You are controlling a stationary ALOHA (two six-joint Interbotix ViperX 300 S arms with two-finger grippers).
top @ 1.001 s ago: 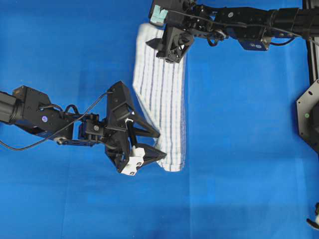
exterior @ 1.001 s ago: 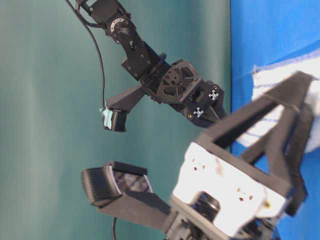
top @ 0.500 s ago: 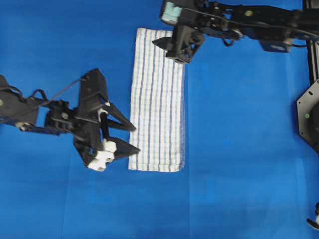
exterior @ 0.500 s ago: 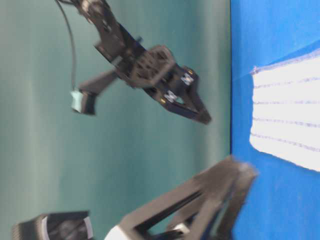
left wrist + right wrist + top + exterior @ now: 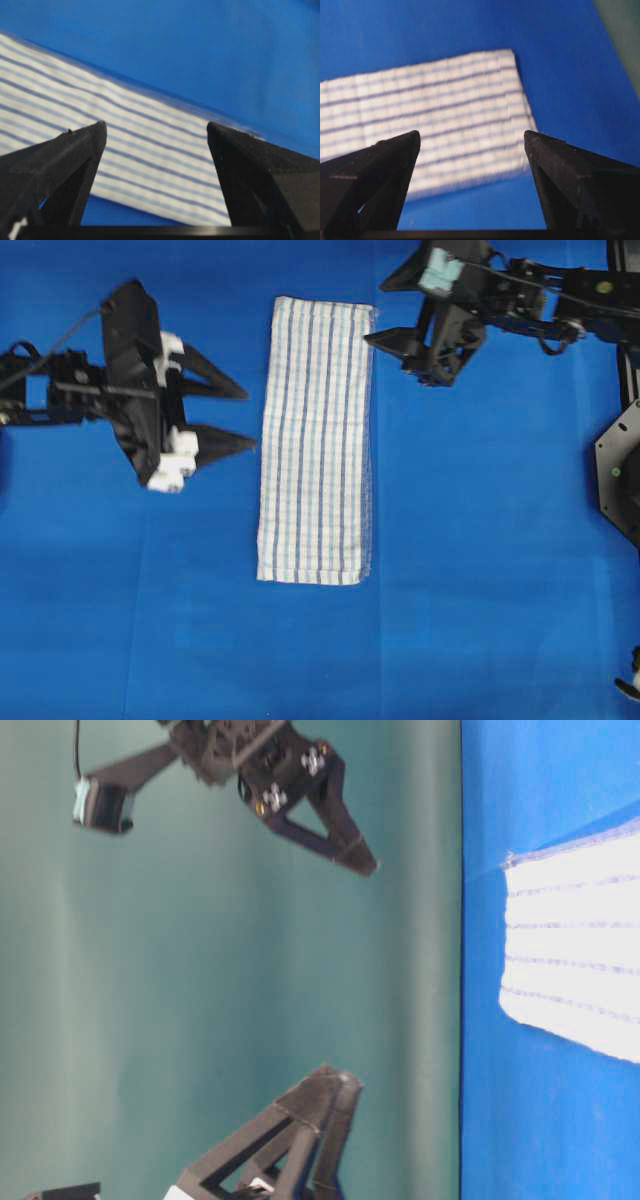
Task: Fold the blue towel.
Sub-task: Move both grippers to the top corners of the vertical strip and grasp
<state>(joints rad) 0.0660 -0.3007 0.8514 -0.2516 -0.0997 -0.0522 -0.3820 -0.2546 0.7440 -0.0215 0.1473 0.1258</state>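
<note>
The blue towel (image 5: pixel 316 440) lies flat in the upper middle of the overhead frame as a long narrow strip, its stripes running lengthwise, on the blue table covering (image 5: pixel 480 570). The left gripper (image 5: pixel 228 417) sits at the left of the frame, just beside the towel's long edge, jaws spread wide and holding nothing. The right gripper (image 5: pixel 385 310) is at the upper right, near the towel's top corner, jaws likewise wide apart and empty
</note>
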